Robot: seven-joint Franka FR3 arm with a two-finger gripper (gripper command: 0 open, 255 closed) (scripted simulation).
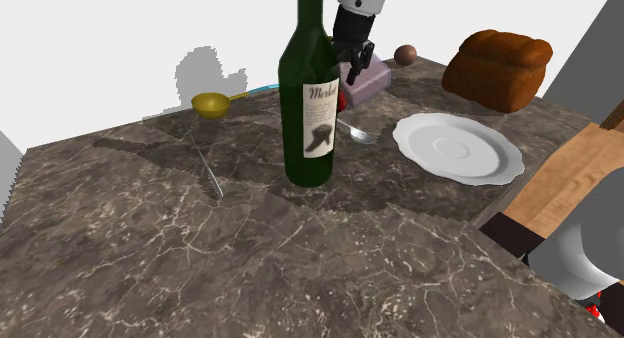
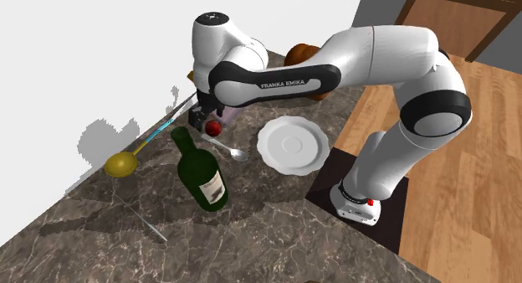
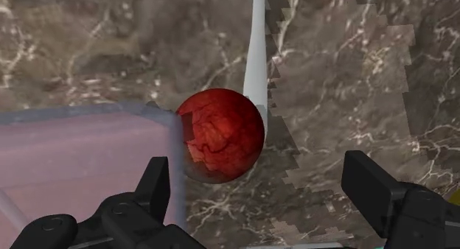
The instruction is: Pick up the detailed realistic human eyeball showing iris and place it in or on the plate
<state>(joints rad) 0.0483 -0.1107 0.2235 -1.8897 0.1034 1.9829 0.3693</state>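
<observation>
The eyeball (image 3: pixel 221 135), a dark red, veined ball with no iris facing the wrist camera, rests on the marble counter (image 1: pixel 150 246). It sits just beside the corner of a pale pink box (image 3: pixel 81 166), with a spoon (image 3: pixel 254 48) handle close along its other side. The gripper (image 3: pixel 258 183) hovers right above it, jaws spread wide and holding nothing, so the task looks to be at the approach, with the grasp not yet made. The ball lies off-centre between the fingers, toward the box-side one. The next move likely calls for a small shift to centre it, then a descent that keeps that finger clear of the box wall before closing. The plate (image 1: pixel 500 161) waits near, just past the spoon, bare; the bottle (image 1: pixel 310 96) stands close on the other side.
</observation>
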